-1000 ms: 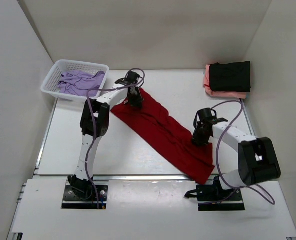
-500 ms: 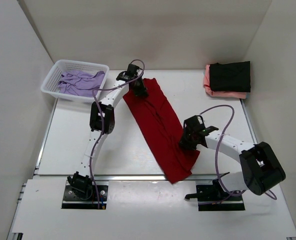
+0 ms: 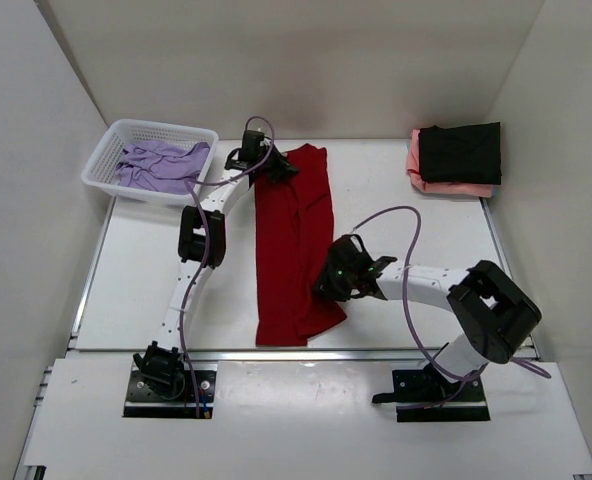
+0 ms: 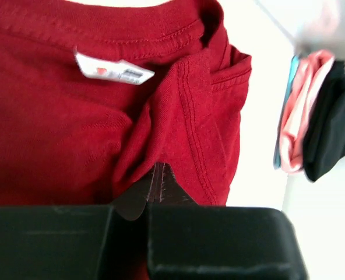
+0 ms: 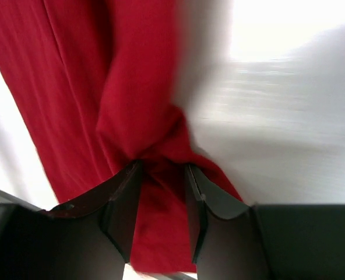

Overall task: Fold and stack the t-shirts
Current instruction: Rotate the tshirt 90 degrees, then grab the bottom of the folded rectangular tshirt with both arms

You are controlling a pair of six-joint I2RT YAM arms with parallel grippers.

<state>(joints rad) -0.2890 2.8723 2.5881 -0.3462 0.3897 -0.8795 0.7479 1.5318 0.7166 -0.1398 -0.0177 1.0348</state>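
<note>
A bright red t-shirt (image 3: 294, 240) lies stretched in a long strip down the middle of the table, collar at the far end. My left gripper (image 3: 276, 168) is shut on the cloth beside the collar; the left wrist view shows the red t-shirt (image 4: 73, 128) with its white label and my fingertips (image 4: 158, 181) pinched together on a fold. My right gripper (image 3: 334, 284) is part open on the shirt's right edge near the hem; the right wrist view shows red cloth (image 5: 155, 146) bunched between the fingers (image 5: 123, 204). A folded black t-shirt (image 3: 460, 152) lies on a salmon pink one (image 3: 416, 160) at the far right.
A white mesh basket (image 3: 106, 160) at the far left holds a pale lavender t-shirt (image 3: 156, 163). White walls close in the table on three sides. The pink and black stack also shows in the left wrist view (image 4: 312, 128).
Both grippers have swung the red shirt from a diagonal to a near-straight line down the table. The right gripper moved left and the hem end moved left with it; the left moved slightly farther back.
</note>
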